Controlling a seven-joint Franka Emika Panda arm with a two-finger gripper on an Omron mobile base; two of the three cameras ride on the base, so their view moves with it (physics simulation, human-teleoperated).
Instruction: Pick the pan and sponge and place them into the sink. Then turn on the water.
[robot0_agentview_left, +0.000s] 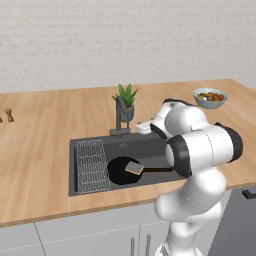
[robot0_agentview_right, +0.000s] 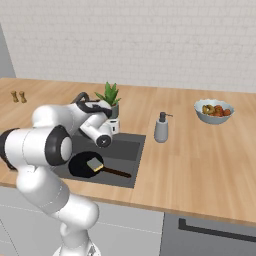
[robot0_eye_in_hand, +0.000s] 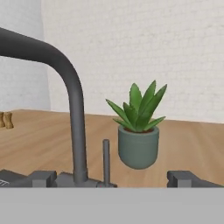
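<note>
While the white arm bends over the wooden surface (robot0_agentview_left: 45, 145) in the left base view, the sink (robot0_agentview_left: 82, 189) lies below and in front of it, with the pan (robot0_agentview_left: 119, 171) resting on the basin floor beside the wire rack (robot0_agentview_left: 92, 166). The sponge (robot0_agentview_left: 134, 167) lies on the pan, near where its handle starts. The dark faucet (robot0_agentview_left: 120, 116) stands at the sink's far edge, with a potted plant (robot0_agentview_left: 127, 102) just behind it and a bowl of fruit (robot0_agentview_left: 210, 98) well off to the right; the arm covers its own jaws here.

In the right base view the hand hangs over the far part of the sink (robot0_agentview_right: 131, 167), next to the faucet, and the jaws themselves cannot be made out. The pan (robot0_agentview_right: 80, 167) and sponge (robot0_agentview_right: 94, 164) lie lower and nearer the camera than the hand, well apart from it. A soap dispenser (robot0_agentview_right: 161, 128) stands on the surface to the right of the sink, and two small shakers (robot0_agentview_right: 18, 96) stand far left.

In the hand view the jaws (robot0_eye_in_hand: 113, 179) are spread wide and hold nothing, one tip at each lower corner. The faucet (robot0_eye_in_hand: 74, 118) rises just left of the gap, its thin lever (robot0_eye_in_hand: 106, 159) upright between the fingers (robot0_eye_in_hand: 188, 178). The plant (robot0_eye_in_hand: 138, 131) stands beyond, slightly right.
</note>
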